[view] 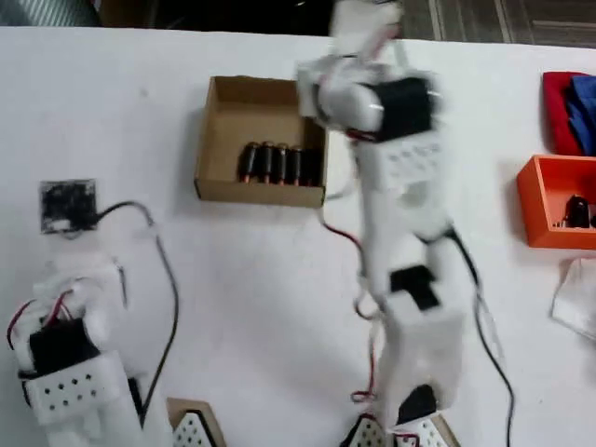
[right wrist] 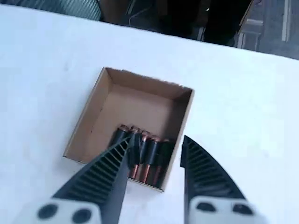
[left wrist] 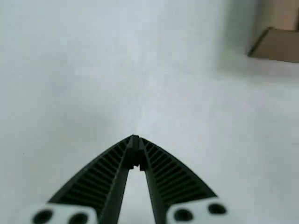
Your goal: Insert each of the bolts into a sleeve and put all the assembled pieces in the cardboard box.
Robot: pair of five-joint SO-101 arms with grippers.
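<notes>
We see the right end effector (right wrist: 157,138) open above the cardboard box (right wrist: 140,105), assembled pieces (right wrist: 150,156) lining its near wall; the left end effector (left wrist: 135,140) is closed over the surface (left wrist: 93,70), near left.

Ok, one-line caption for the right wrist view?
Open right end effector facing the box, with assembled pieces lined up along one wall inside.
</notes>
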